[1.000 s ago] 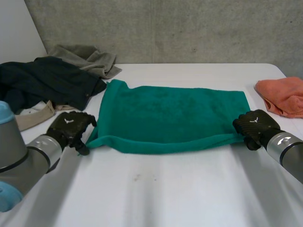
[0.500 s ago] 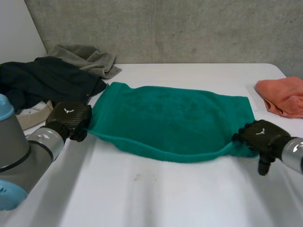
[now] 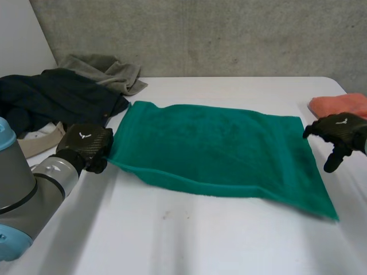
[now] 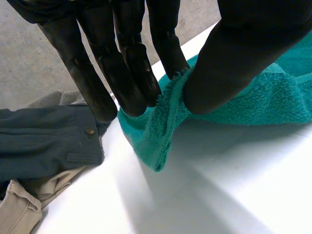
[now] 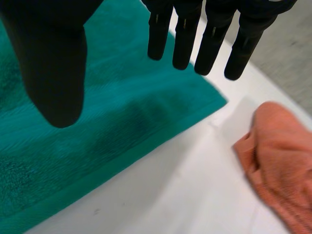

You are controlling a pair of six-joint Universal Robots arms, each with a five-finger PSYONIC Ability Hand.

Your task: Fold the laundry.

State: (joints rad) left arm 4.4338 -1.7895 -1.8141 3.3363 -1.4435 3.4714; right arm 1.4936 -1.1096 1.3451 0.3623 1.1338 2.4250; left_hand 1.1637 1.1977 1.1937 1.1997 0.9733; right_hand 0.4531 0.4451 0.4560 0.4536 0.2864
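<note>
Dark, grey and beige clothes (image 3: 57,100) lay heaped at the tabletop's (image 3: 172,235) far left corner; beside them the left hand (image 3: 86,148) pinched the green towel's (image 3: 212,146) near left corner between thumb and fingers. The towel lay spread across the tabletop's middle. The right hand (image 3: 338,129) hovered by its right edge, fingers straight and apart, gripping nothing, near an orange cloth (image 3: 339,105) at the tabletop's right edge.

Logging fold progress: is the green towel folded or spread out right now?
Spread: the green towel lies flat across the table with no fold-over visible. The left hand pinches one corner; the right hand is open.
</note>
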